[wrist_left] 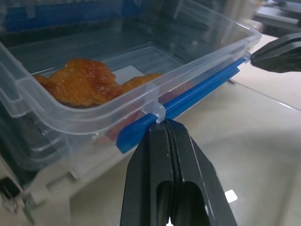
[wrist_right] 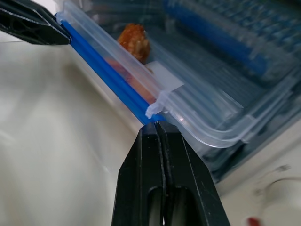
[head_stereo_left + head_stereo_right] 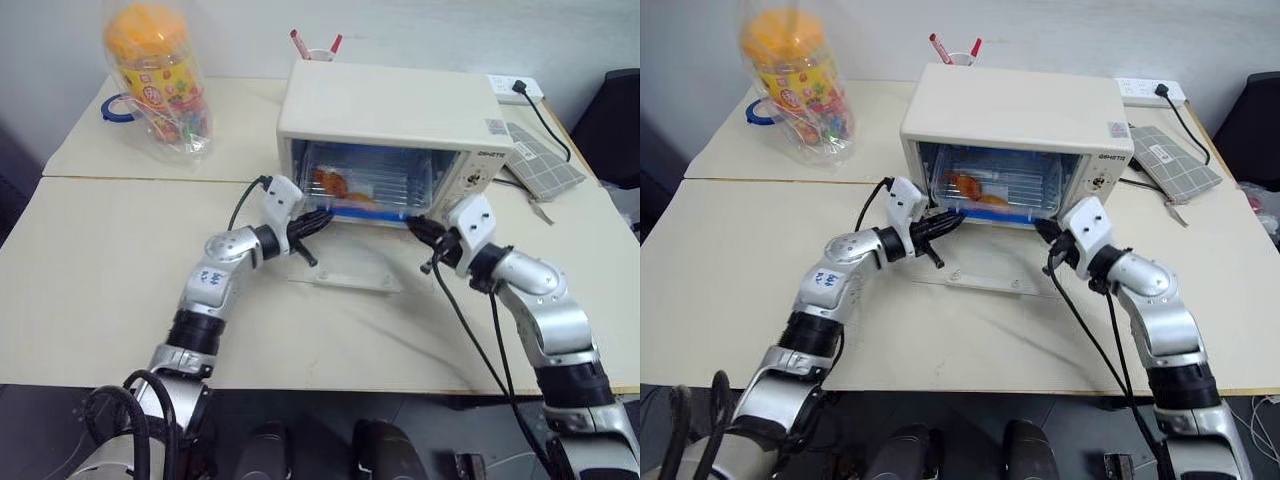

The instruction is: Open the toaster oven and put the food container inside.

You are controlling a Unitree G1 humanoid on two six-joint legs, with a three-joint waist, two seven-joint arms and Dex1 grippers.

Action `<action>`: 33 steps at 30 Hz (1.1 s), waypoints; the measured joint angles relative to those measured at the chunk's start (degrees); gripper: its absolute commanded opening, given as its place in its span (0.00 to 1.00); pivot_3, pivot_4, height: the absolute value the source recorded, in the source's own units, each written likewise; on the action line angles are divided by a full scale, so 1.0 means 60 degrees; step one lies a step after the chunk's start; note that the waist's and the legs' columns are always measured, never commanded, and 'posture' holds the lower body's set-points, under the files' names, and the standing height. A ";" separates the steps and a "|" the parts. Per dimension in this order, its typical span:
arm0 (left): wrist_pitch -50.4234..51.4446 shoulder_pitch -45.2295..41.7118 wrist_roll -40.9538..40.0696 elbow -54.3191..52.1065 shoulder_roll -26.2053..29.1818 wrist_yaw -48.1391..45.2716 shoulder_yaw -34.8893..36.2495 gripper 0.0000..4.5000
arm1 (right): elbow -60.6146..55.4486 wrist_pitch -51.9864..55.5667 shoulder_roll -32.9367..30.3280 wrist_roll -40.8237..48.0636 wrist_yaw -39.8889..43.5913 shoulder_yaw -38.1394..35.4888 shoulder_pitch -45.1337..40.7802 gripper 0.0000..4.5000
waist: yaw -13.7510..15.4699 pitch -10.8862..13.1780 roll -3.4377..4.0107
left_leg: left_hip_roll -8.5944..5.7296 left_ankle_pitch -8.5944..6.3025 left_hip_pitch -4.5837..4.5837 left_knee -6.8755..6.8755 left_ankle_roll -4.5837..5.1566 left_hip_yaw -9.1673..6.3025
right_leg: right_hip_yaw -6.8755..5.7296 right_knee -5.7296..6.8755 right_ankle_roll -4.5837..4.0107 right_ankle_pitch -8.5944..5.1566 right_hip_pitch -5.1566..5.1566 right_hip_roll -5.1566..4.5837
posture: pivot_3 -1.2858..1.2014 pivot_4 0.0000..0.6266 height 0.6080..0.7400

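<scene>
The cream-white toaster oven [image 3: 390, 105] stands open at the middle of the table, its glass door [image 3: 350, 268] lying flat in front of it. The food container [image 3: 350, 190], clear with a blue clip [image 1: 188, 101] along its near side and orange food pieces [image 1: 80, 84], sits in the oven's mouth on the rack. My left gripper [image 3: 322, 218] is shut, its tip against the left end of the container's near edge. My right gripper [image 3: 415, 225] is shut too, its tip [image 2: 154, 126] touching the same blue edge at the right end. Neither has anything between its fingers.
A tall clear jar with an orange lid [image 3: 160, 80] stands at the back left beside a blue ring [image 3: 118, 108]. A cup of pens [image 3: 318, 50] sits behind the oven. A power strip [image 3: 515, 88] and a grey pad [image 3: 540, 160] lie at the back right.
</scene>
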 measured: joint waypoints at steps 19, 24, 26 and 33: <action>0.0713 0.1647 -0.0667 -0.2381 0.1791 -0.2059 0.0474 0.00 | -0.1281 0.0449 -0.1176 0.1240 0.1450 -0.1552 0.1909 0.01 | -0.0062 0.0001 0.0002 | 0.0026 0.0003 -0.0007 -0.0004 -0.0005 -0.0019 | -0.0012 -0.0005 0.0000 0.0000 0.0003 -0.0005 | 0.52 0.24 1.00; 0.1010 0.2739 -0.1879 -0.3437 0.3615 -0.3896 0.1614 0.00 | -0.1175 0.0416 -0.1709 0.1500 0.2361 -0.2164 0.3660 0.01 | -0.0083 0.0001 0.0002 | 0.0024 0.0002 0.0029 -0.0004 -0.0006 -0.0012 | 0.0000 -0.0001 -0.0001 0.0000 0.0030 -0.0007 | 0.52 0.24 1.00; 0.0849 0.3189 -0.2084 -0.3332 0.4326 -0.4712 0.1959 0.04 | -0.0421 -0.0107 -0.1709 0.1337 0.2724 -0.2082 0.3704 0.00 | -0.0187 0.0001 0.0003 | 0.0024 0.0002 0.0038 -0.0005 -0.0006 -0.0004 | 0.0009 0.0001 -0.0004 -0.0001 0.0029 -0.0006 | 0.52 0.24 1.00; 0.0904 0.4121 -0.2582 -0.2908 0.5271 -0.5942 0.2828 0.47 | 0.1957 -0.1791 -0.0878 0.0709 0.3551 -0.0973 0.2362 0.00 | -0.0288 0.0007 0.0012 | 0.0036 0.0001 0.0032 -0.0020 -0.0014 0.0000 | 0.0011 0.0003 -0.0008 -0.0004 0.0014 -0.0005 | 0.52 0.24 1.00</action>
